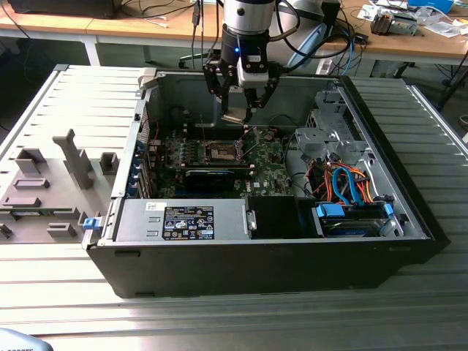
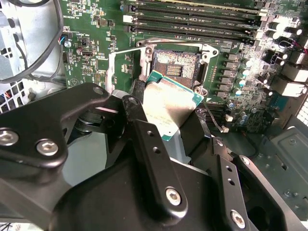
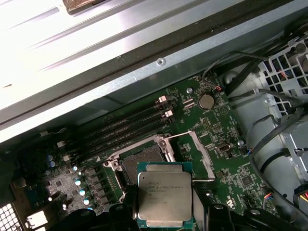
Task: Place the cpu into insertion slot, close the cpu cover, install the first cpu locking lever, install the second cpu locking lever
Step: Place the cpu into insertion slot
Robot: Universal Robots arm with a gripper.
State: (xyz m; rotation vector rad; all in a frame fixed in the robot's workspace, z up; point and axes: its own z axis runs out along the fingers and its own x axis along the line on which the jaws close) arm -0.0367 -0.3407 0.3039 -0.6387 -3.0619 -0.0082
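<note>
Silver-grey cpu [image 1: 235, 115] is pinched at two opposite edges between the black fingers [image 2: 144, 132] of my gripper [image 1: 238, 110], metal top facing the wrist cameras, green edge showing around it. It hangs inside the open computer case [image 1: 409, 212], over the green motherboard [image 1: 272, 170], clear of the board and touching nothing but my fingers.

The insertion slot [image 1: 221, 151] lies on the board below the chip, bare, with its brownish pin field uncovered in both wrist views [image 2: 175, 65] [image 3: 144, 161]. The chip is not seated. In the first wrist view the cpu [image 3: 164, 195] overlaps the near edge of the socket. In the second wrist view the cpu [image 2: 168, 103] sits just in front of it.

The cpu cover [image 3: 199, 154] is swung open, a thin silvery frame standing off one side of the socket and apart from the chip; in the second wrist view it shows as a pale frame [image 2: 126, 65] beside the slot.

Long black memory slots [image 2: 192, 19] run along the far side of the socket. In the exterior view a black card [image 1: 212, 177] lies just beside the socket on its near side. The case rests on a grey ribbed table [image 1: 219, 322].
</note>
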